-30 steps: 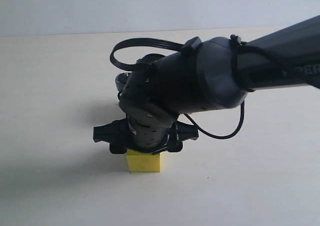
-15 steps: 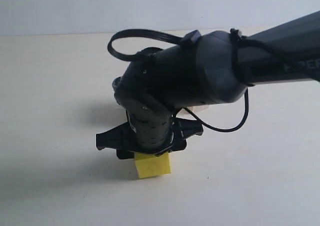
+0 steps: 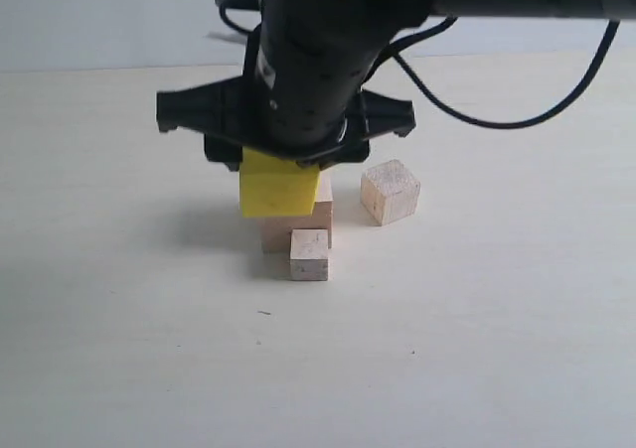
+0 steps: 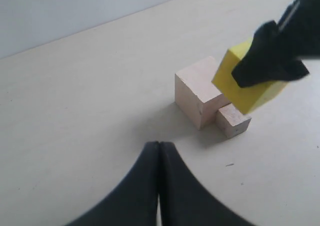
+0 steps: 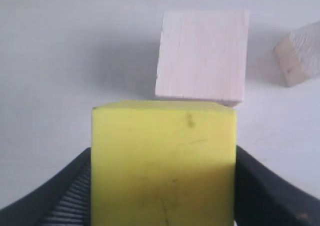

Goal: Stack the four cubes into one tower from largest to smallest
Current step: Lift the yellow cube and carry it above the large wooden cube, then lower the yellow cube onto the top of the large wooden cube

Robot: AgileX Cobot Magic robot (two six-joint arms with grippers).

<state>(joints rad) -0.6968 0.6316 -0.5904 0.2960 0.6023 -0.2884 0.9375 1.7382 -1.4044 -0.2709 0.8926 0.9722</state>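
Observation:
My right gripper (image 3: pixel 281 166) is shut on the bright yellow cube (image 3: pixel 278 194) and holds it in the air, just in front of and partly above the large pale wood cube (image 3: pixel 324 220). The tiny wood cube (image 3: pixel 309 254) lies against the large cube's front. The medium wood cube (image 3: pixel 390 192) sits apart to the right. In the right wrist view the yellow cube (image 5: pixel 162 156) fills the jaws, with the large cube (image 5: pixel 202 55) beyond it and the medium cube (image 5: pixel 300 53) at the edge. My left gripper (image 4: pixel 159 151) is shut and holds nothing, well short of the large cube (image 4: pixel 197 88).
The cubes rest on a plain pale table (image 3: pixel 497 349). A black cable (image 3: pixel 517 110) loops off the right arm above the medium cube. The wall (image 3: pixel 99 21) rises behind the table's far edge.
The right gripper has lifted the yellow cube off the near part of the table and carried it up and back to the large wood cube. The three wood cubes now show.

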